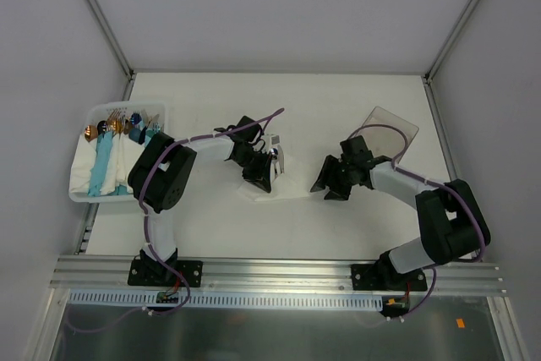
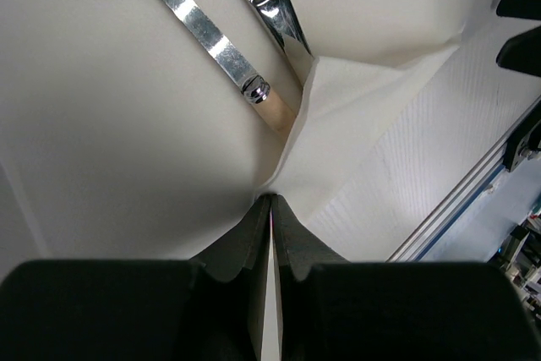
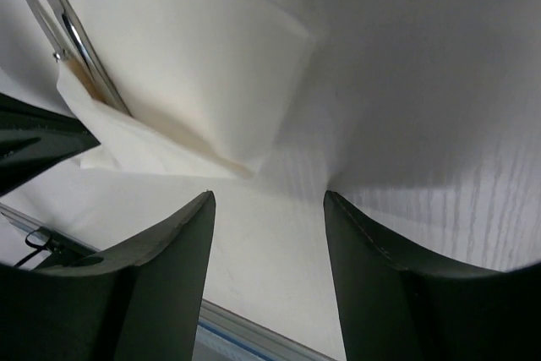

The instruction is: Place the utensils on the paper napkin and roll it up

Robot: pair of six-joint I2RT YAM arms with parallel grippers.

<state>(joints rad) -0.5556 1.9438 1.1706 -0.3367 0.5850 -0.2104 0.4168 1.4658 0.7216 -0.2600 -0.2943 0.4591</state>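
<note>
Overhead, the napkin (image 1: 283,195) lies mid-table between the left gripper (image 1: 267,177) and the right gripper (image 1: 328,185). From the left wrist, the jaws are clenched on a napkin fold just beside the utensils (image 2: 215,44). From the right wrist, the jaws stand apart over bare table just off the napkin's corner.

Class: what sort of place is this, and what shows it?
Probably a robotics lab test cell: plain panel walls enclose a white table, the left arm and right arm are bolted to an aluminium rail, and a tray holds cutlery bundles.
</note>
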